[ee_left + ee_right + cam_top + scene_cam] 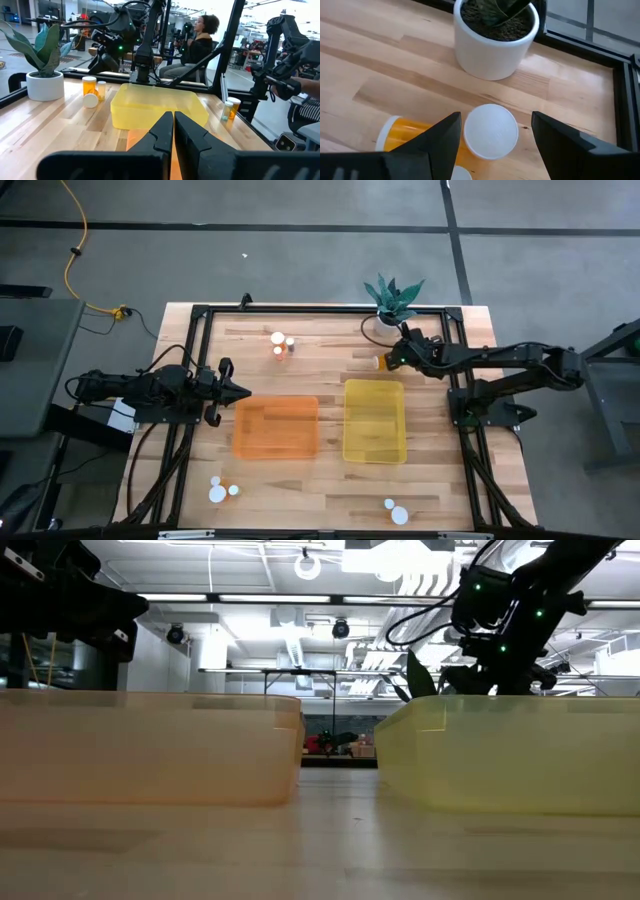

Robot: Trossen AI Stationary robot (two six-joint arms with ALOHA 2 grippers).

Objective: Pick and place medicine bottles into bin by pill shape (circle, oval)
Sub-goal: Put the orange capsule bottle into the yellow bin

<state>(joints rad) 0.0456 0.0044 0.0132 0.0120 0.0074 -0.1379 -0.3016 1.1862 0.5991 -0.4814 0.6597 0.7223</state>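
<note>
Currently, left gripper (244,391): fingers pressed together, empty, at the orange bin's (276,427) left edge.
Bottles left (218,493): 3 caps near the tabletop's front-left corner.
Bottles rear (281,343): small group near the far edge.
Bins: orange and yellow bin (375,421) look empty; sorting seemingly not begun.
Right gripper (495,135): jaws wide, straddling an upright bottle (490,131), a fallen one (405,135) beside, near the plant pot (495,39).
Bottles front-right (395,511): 2 more.
Surface: pale wood tabletop (440,480).
Room: workshop, person seated behind.
</note>
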